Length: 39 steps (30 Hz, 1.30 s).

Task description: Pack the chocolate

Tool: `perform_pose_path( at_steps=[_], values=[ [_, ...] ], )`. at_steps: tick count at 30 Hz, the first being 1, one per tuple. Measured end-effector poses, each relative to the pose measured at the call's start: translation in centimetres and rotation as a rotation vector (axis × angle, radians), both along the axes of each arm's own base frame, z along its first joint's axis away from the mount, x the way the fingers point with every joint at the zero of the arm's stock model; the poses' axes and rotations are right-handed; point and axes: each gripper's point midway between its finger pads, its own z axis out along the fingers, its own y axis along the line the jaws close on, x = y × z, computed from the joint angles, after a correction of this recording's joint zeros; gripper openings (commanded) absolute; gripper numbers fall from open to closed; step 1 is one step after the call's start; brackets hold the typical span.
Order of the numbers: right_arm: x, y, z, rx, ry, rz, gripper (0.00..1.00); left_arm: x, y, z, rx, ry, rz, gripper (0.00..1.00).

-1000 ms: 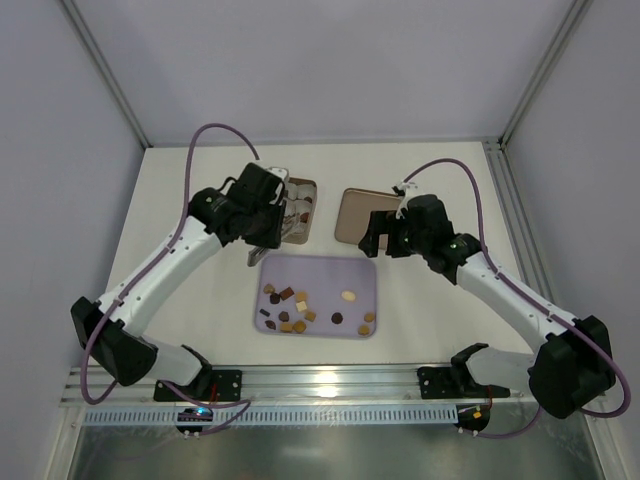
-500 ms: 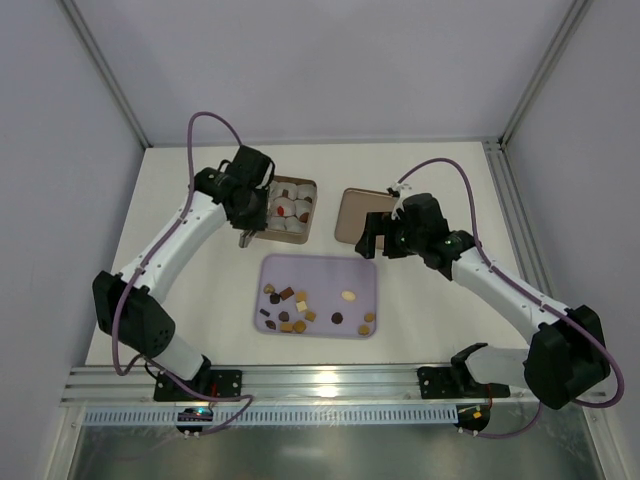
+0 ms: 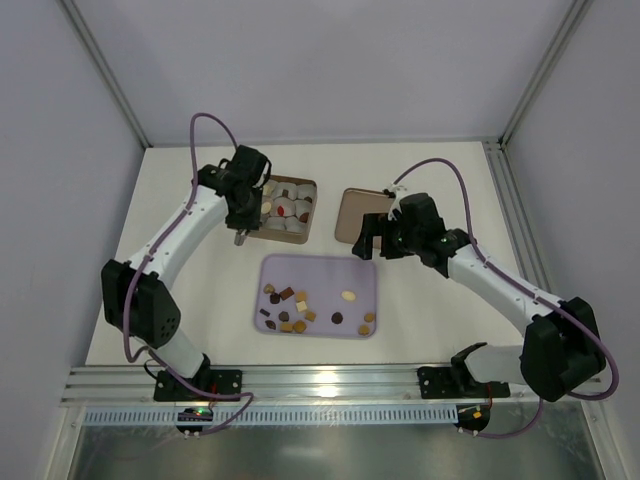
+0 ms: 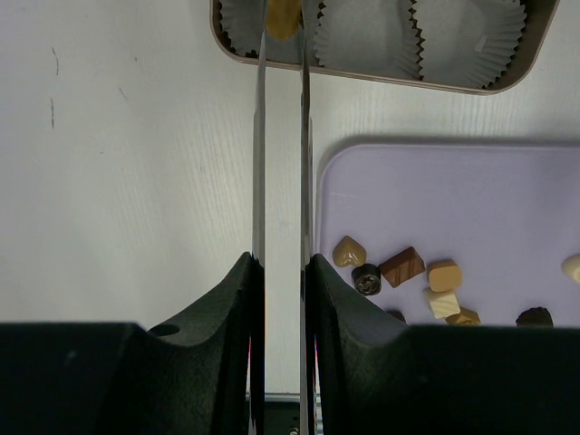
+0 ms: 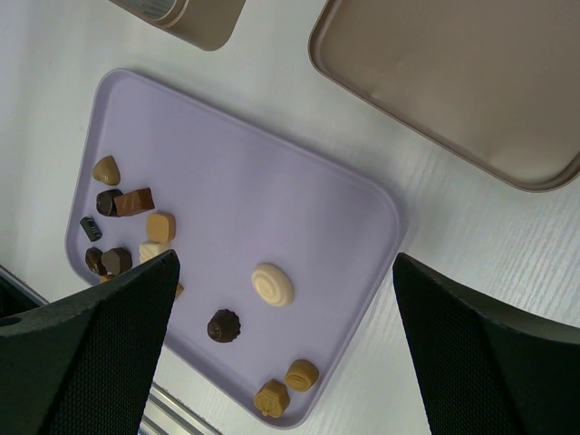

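Note:
Several small chocolates (image 3: 290, 305) in dark brown, caramel and cream lie on the lilac tray (image 3: 330, 270), mostly at its left; they also show in the left wrist view (image 4: 401, 267) and the right wrist view (image 5: 136, 201). My left gripper (image 3: 243, 236) is shut on a caramel chocolate (image 4: 283, 18) between its long thin fingers, over the corner cup of the brown tin (image 3: 307, 185). My right gripper (image 3: 368, 240) is open and empty above the tray's right part (image 5: 272, 181), with a cream oval piece (image 5: 272, 284) below it.
The tin (image 4: 381, 80) holds pale paper cups (image 4: 367, 36); some have pieces in them, one of them red (image 3: 284, 210). The tin's lid (image 3: 362, 215) lies upside down to its right, beside the tray's far right corner (image 5: 453, 82). Enclosure walls stand on three sides.
My left gripper has moved from the tray's far edge back and left to the tin's near left corner. My right gripper has shifted slightly left.

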Motion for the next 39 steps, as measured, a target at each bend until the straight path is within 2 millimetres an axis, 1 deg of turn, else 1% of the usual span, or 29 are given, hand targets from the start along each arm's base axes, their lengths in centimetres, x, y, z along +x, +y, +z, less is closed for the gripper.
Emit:
perform_pose_path(
  at_steps=[6, 11, 13, 19, 33, 36, 39],
  values=[
    [0.1, 0.2, -0.3, 0.004, 0.007, 0.007, 1.00, 0.1, 0.4, -0.5, 0.012, 0.014, 0.008, 0.25],
    [0.2, 0.4, -0.5, 0.005, 0.013, 0.011, 1.00, 0.1, 0.5, -0.9, 0.019, 0.025, 0.008, 0.27],
    [0.2, 0.4, -0.6, 0.006, 0.014, 0.012, 1.00, 0.1, 0.5, -1.1, 0.022, 0.028, 0.007, 0.29],
    [0.2, 0.4, -0.7, 0.006, 0.016, 0.014, 1.00, 0.1, 0.5, -1.4, 0.028, 0.039, 0.005, 0.30],
    [0.2, 0.4, -0.7, 0.006, 0.016, 0.014, 1.00, 0.2, 0.5, -1.7, 0.037, 0.046, -0.008, 0.34],
    [0.2, 0.4, -0.7, 0.006, 0.016, 0.014, 1.00, 0.2, 0.5, -1.7, 0.038, 0.046, -0.010, 0.37],
    [0.2, 0.4, -0.7, 0.006, 0.016, 0.014, 1.00, 0.2, 0.5, -1.7, 0.038, 0.046, -0.010, 0.37]
  ],
)
